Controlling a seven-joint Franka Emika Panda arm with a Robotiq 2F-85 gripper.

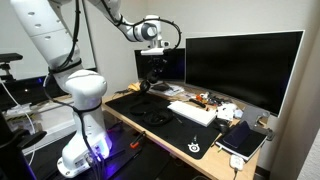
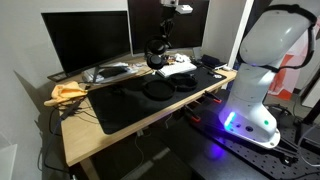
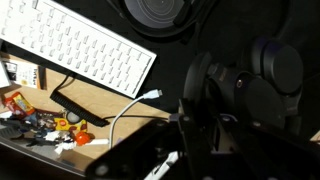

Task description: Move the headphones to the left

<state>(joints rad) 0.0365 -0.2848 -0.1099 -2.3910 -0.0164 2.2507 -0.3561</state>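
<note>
gripper (image 2: 163, 40) was clamped on the headphones (image 2: 157, 57), dangling at 10 o'clock off the keyboard (image 2: 183, 66); best play was a slow, level carry, clear of the monitor (image 2: 90, 40).

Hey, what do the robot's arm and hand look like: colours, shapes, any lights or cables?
The arm is glossy white with fat, rounded segments, and its base glows blue-purple. The hand is black, below a white wrist piece with a black cable looping beside it.

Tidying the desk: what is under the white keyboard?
The black desk mat lies under the white keyboard, extending past it. Anything directly beneath the keyboard is hidden.
</note>
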